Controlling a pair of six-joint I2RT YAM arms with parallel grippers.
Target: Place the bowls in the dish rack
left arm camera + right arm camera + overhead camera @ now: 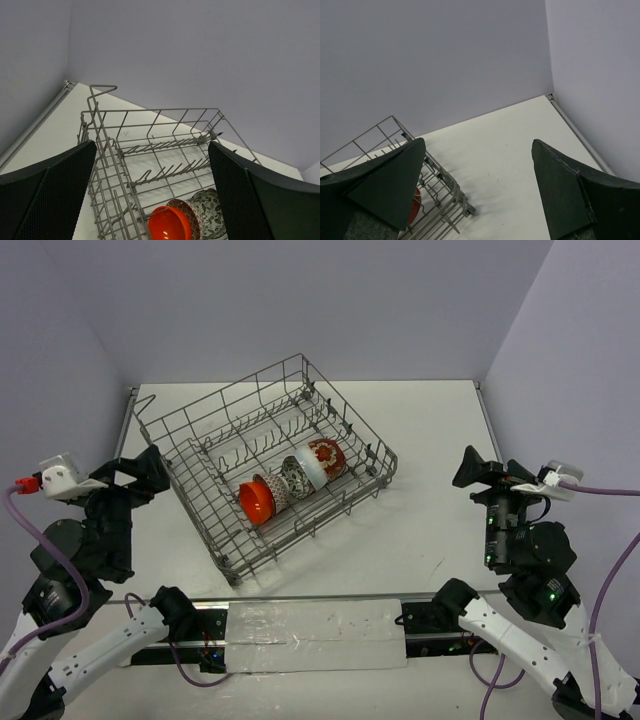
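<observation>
The grey wire dish rack point(205, 430) sits skewed at the table's centre. At least four bowls stand on edge in a row in its near part, among them an orange-red one point(256, 500), a dark-and-white patterned one point(295, 478), and a white one with red pattern point(325, 458). In the left wrist view the rack point(150, 147) fills the middle, with the orange bowl point(170, 226) and patterned bowls point(210, 212) at the bottom. My left gripper point(140, 472) hangs open left of the rack, and my right gripper point(475, 470) hangs open to its right; both hold nothing. The right wrist view shows the rack's corner point(447, 197).
Pale walls enclose the table on three sides, with a metal rail along its left edge point(127, 420) and right edge point(487, 415). White table surface point(430, 440) lies between the rack and the right wall. The arm bases and a white taped bar point(315, 632) line the near edge.
</observation>
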